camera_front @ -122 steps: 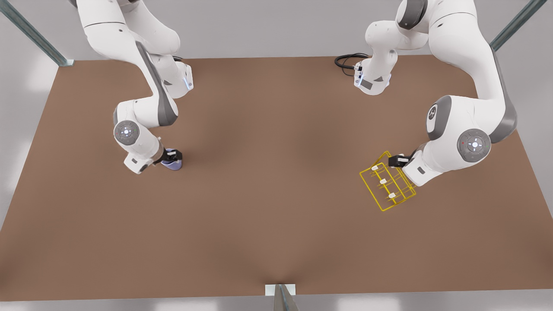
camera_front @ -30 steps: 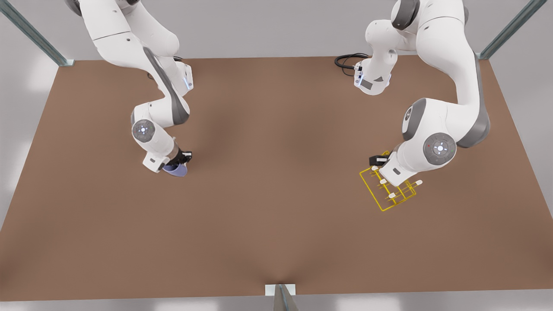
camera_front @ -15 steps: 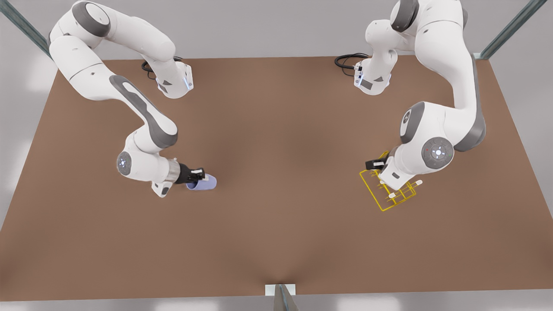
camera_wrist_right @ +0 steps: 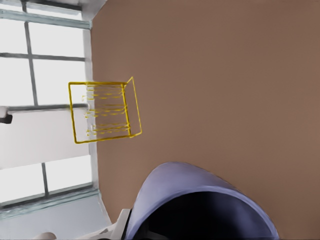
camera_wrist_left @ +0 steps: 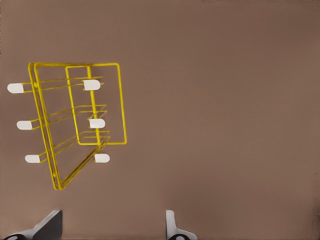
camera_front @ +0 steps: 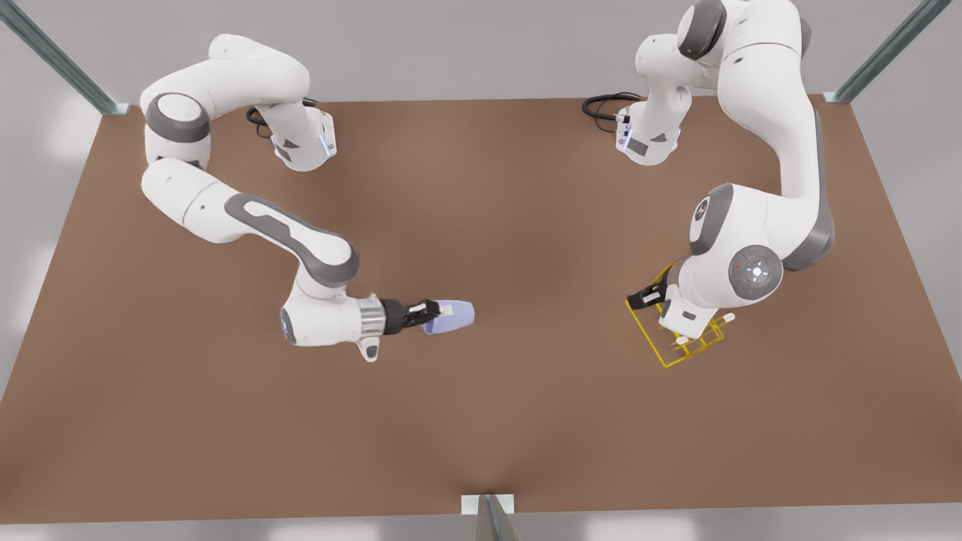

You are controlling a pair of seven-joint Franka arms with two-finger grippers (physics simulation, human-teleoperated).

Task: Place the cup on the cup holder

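Observation:
The lavender-blue cup (camera_front: 455, 316) hangs on its side above the table's middle, with my right gripper (camera_front: 430, 315) shut on its rim end and its base pointing toward the front view's right. From the right wrist the cup (camera_wrist_right: 200, 200) looms close, and the cup holder (camera_wrist_right: 102, 111) stands farther off. That yellow wire cup holder (camera_front: 669, 347) with white-capped prongs rests on the table at the front view's right. My left gripper (camera_front: 645, 297) hovers over its back-left side in the front view, open and holding nothing. In the left wrist view the cup holder (camera_wrist_left: 75, 120) lies beyond that gripper (camera_wrist_left: 112, 217).
The brown table (camera_front: 481, 421) has wide bare room between the two arms and along its front. Black cables (camera_front: 605, 105) coil at the back near an arm base. A metal post (camera_front: 488, 517) stands at the front edge.
My right arm has swung toward the front view's right, carrying the cup from near its own side toward the table's middle. The left gripper has shifted slightly over the cup holder.

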